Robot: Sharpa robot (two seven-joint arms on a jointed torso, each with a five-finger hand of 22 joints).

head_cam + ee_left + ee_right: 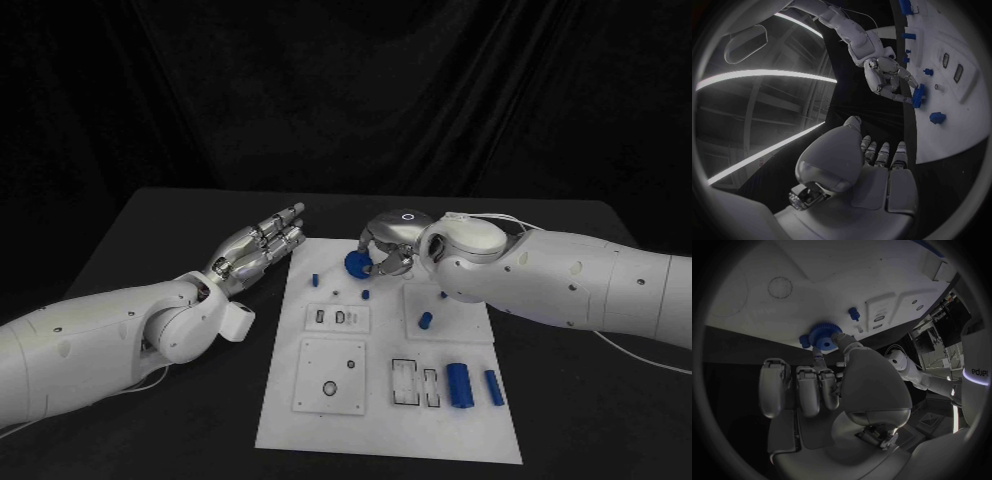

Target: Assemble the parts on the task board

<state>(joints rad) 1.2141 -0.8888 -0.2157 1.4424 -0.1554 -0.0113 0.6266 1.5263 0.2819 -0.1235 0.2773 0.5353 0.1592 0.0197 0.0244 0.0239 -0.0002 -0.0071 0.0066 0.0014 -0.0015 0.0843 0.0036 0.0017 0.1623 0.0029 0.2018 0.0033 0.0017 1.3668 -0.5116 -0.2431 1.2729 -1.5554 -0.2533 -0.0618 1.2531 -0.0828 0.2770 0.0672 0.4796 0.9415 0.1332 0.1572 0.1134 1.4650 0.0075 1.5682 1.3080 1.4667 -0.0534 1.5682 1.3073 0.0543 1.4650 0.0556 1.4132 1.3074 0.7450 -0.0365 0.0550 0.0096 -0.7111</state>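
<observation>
Right hand [389, 245] pinches the blue gear [356, 263] over the task board's [368, 425] far-left corner; left hand [260, 248] waits flat, fingers together.

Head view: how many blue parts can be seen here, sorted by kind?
Gear, pinched by the right hand: 1
Cylinders lying on the task board: 4
Small pieces near the gear: 2
Total: 7
</observation>
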